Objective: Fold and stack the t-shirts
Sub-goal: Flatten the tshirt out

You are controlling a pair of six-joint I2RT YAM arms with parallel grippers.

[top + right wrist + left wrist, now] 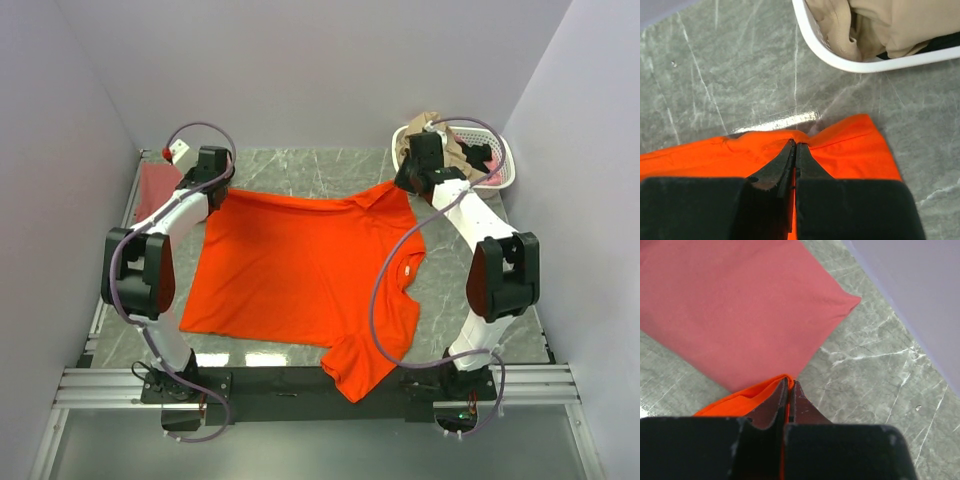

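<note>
A bright orange-red soft cloth t-shirt (300,270) lies spread out flat in the middle of the grey marble table (320,170). The left gripper (791,382) is squeezed tight on the shirt's far edge, at about 10 o'clock. The right gripper (796,145) pinches the far edge at about 1 o'clock, near a sleeve. A dusty brick-red folded cloth t-shirt (740,305) lies just past the left gripper, at 10 o'clock on the table. A white plastic basket (840,62) with tan cloth (880,25) inside sits at 1 o'clock.
</note>
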